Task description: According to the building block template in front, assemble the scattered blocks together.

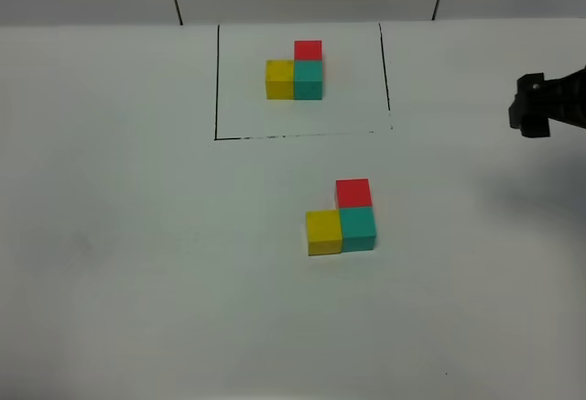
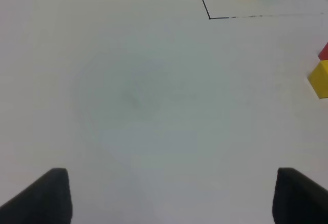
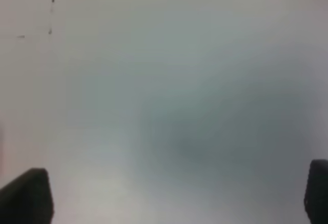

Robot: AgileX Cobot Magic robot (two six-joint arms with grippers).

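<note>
Standing near the middle of the white table [image 1: 128,263], the scattered blocks make a tight L: the yellow cube [image 1: 323,232] touches the teal cube [image 1: 358,228] on its right, and the red cube [image 1: 353,192] sits against the teal one's far side. The building block template [image 1: 295,74] shows the same L further back, inside a thin black line [image 1: 217,80]. Bare tabletop lies all around the near trio. The right gripper [image 3: 174,193] hovers at the right edge, jaws spread wide, holding nothing. The left gripper [image 2: 171,196] is also parted and empty over bare table to the left.
</note>
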